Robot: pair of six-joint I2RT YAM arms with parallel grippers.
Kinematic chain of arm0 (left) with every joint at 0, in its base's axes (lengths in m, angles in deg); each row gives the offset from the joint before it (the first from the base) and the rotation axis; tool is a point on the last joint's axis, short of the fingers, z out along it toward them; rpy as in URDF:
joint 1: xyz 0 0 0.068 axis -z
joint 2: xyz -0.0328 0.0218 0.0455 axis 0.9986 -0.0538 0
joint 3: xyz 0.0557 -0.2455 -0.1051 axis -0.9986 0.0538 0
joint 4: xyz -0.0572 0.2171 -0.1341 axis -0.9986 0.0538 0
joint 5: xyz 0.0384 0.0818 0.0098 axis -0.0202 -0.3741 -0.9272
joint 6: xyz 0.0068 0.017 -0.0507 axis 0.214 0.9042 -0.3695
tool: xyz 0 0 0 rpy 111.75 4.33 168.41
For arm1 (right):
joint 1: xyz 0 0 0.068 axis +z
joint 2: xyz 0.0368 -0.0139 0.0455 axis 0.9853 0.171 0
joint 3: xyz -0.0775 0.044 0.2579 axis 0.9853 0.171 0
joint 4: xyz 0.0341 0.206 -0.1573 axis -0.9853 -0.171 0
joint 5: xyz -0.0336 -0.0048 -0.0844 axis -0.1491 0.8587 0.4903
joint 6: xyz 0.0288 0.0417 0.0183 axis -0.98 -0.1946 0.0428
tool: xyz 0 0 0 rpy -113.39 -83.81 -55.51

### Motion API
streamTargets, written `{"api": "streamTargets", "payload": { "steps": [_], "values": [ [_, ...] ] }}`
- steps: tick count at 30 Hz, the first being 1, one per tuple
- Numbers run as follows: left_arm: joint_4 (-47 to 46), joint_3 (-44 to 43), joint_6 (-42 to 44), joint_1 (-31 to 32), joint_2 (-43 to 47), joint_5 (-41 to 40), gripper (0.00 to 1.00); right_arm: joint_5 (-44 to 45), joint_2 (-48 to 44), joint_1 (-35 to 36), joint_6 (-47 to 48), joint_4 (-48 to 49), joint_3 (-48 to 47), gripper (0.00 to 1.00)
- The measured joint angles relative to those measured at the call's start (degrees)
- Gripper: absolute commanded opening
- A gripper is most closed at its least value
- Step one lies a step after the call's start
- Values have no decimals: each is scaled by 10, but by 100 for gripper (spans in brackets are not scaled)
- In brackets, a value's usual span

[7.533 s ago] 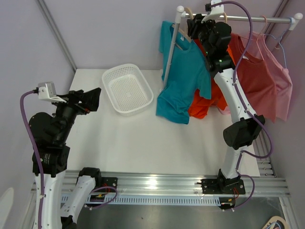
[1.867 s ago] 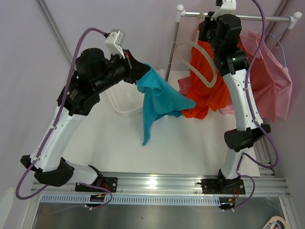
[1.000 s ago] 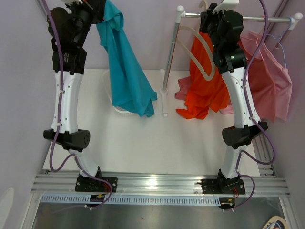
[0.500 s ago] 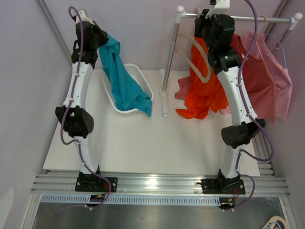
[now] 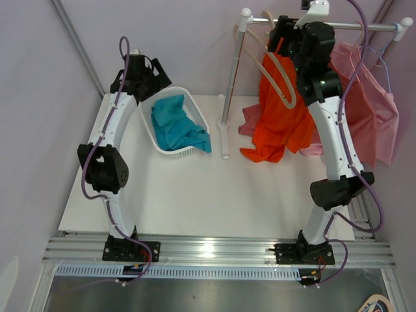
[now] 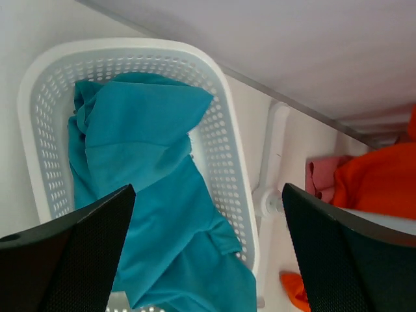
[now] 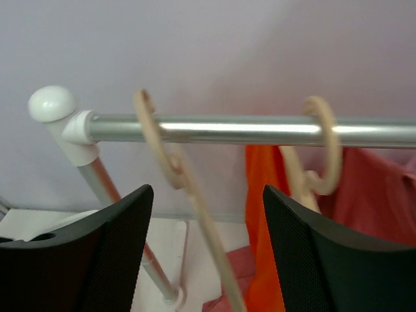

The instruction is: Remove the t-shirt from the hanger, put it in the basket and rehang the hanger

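The teal t-shirt point(image 5: 174, 128) lies crumpled in the white basket point(image 5: 153, 139), one corner draped over the basket's near right rim; it also shows in the left wrist view point(image 6: 149, 208). My left gripper point(image 5: 153, 81) is open and empty above the basket's far rim. The bare cream hanger point(image 5: 263, 65) hangs on the rail point(image 5: 364, 26), seen close in the right wrist view point(image 7: 175, 175). My right gripper point(image 5: 285, 32) is open and empty just in front of the rail, by the hanger's hook.
An orange shirt point(image 5: 279, 120) hangs on a second cream hanger point(image 7: 322, 156). Red point(image 5: 351, 104) and pink point(image 5: 387, 117) shirts hang further right. A pink cloth point(image 5: 250, 120) lies by the rack's white post point(image 5: 231, 78).
My left gripper pulled the teal t-shirt off the hanger, carried it left, lowered it into the basket and let go. The right arm stayed at the rail; the bare hanger swings there.
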Motion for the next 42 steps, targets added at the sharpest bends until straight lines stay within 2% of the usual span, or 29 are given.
{"api": "streamTargets", "payload": {
  "steps": [3, 7, 10, 13, 20, 23, 24, 27, 32, 33, 35, 42],
  "values": [
    [11, 0, 17, 26, 55, -19, 99, 0, -29, -32, -8, -19, 3, 69],
    [2, 5, 40, 67, 159, -41, 99, 0, -56, -76, -17, -39, 2, 56],
    [-18, 27, 58, 103, 235, -63, 100, -10, -60, -104, -23, -50, -3, 53],
    [-35, 31, 73, 136, 275, -80, 99, -22, -44, -120, -23, -70, -24, 53],
    [-54, 60, 102, 179, 279, -98, 100, -56, 2, -126, -23, -84, -32, 51],
    [-56, 79, 112, 189, 278, -99, 100, -69, 24, -129, -25, -84, -35, 39],
    [-56, 81, 115, 191, 278, -99, 100, -72, 34, -130, -27, -85, -40, 31],
    [-62, 82, 122, 195, 278, -99, 99, -79, 57, -131, -31, -84, -54, 29],
    [-78, 82, 131, 195, 278, -103, 100, -83, 70, -132, -32, -82, -63, 17],
    [-81, 82, 132, 195, 278, -103, 100, -85, 70, -132, -32, -81, -63, 7],
    [-87, 82, 132, 195, 278, -104, 100, -92, 70, -132, -30, -79, -63, 0],
    [-93, 84, 138, 200, 278, -109, 100, -105, 71, -135, -30, -74, -63, 0]
  ]
}}
